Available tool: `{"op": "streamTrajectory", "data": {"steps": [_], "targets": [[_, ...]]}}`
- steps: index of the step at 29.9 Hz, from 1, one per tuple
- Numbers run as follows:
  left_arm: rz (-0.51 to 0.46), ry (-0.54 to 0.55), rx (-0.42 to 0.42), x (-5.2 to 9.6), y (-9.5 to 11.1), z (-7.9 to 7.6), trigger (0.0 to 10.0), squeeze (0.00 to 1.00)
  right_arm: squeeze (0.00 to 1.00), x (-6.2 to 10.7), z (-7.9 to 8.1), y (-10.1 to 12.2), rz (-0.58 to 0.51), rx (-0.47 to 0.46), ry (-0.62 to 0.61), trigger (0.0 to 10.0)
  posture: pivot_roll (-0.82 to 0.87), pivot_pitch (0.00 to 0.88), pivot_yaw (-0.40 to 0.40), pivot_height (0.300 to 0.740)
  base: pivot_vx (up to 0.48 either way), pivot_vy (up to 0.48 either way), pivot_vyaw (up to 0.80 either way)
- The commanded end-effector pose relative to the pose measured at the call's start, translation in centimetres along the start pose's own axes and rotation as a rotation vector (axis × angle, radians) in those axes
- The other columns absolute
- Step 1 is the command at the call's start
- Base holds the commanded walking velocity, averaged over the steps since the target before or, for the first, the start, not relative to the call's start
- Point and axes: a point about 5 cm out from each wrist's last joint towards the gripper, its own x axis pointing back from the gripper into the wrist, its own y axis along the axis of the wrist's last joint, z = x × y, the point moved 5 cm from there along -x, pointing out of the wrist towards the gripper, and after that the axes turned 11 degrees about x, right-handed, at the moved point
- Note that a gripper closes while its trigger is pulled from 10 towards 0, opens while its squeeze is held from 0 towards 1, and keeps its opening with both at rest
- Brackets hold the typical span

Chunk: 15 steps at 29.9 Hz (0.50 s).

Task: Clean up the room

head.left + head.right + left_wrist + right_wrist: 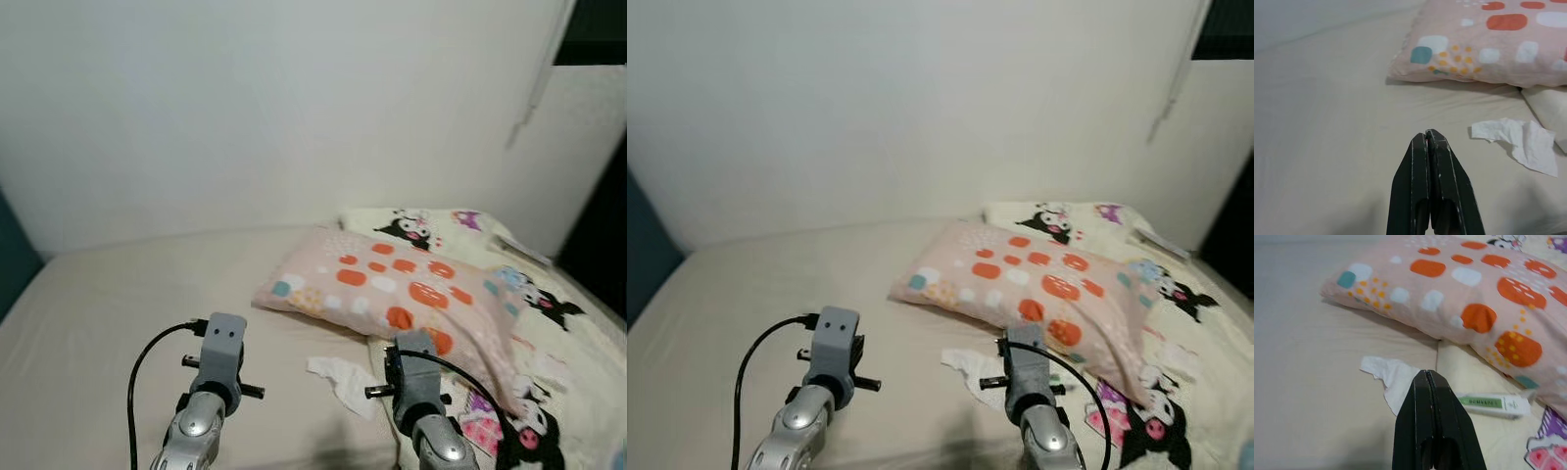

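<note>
A crumpled white tissue (343, 378) lies on the beige bed sheet (127, 294) just in front of a pink pillow (397, 289) with orange and white patches. A white tube with a green label (1496, 404) lies beside the tissue, at the pillow's edge. My left gripper (1428, 134) is shut and empty, hovering over bare sheet to the left of the tissue (1518, 142). My right gripper (1426, 373) is shut and empty, its tip high above the bed, by the tissue's (1393, 382) right edge. Both wrists (220, 357) (416, 377) are raised low in the head view.
A cream blanket with black cartoon figures (529, 294) covers the bed's right side, under and beyond the pillow. A white wall (274, 108) stands behind the bed. A dark opening (602, 245) is at the far right. The sheet's left half is bare.
</note>
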Motion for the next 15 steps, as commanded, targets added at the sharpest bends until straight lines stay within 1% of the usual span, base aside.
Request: {"op": "streamTrajectory", "data": {"steps": [1,5,10,13,15], "targets": [[0.014,0.007,-0.021,-0.15,0.11,0.29,10.0,0.00,0.00,-0.02,0.00,0.23,-0.004,-0.014,-0.008,10.0,0.01,0.037,0.001,0.740,0.000,0.000,0.00],[0.019,0.024,-0.019,-0.24,0.02,0.43,10.0,0.00,0.00,-0.08,-0.22,0.43,-0.015,0.008,-0.020,10.0,0.01,0.039,0.000,0.740,0.000,0.000,0.00],[0.022,0.062,-0.025,-0.31,-0.16,0.67,10.0,0.00,0.00,-0.28,-0.31,0.92,-0.038,0.062,-0.020,10.0,0.00,0.039,-0.003,0.740,0.000,0.000,0.00],[0.039,0.102,0.006,-0.40,-0.51,1.09,10.0,0.00,0.00,-0.45,-0.37,1.14,-0.041,0.050,-0.018,10.0,0.00,0.039,-0.011,0.740,0.000,0.000,0.00],[0.039,0.102,0.006,-0.40,-0.51,1.09,10.0,0.00,0.00,-0.45,-0.37,1.14,-0.041,0.050,-0.018,10.0,0.00,0.039,-0.011,0.740,0.000,0.000,0.00]]}}
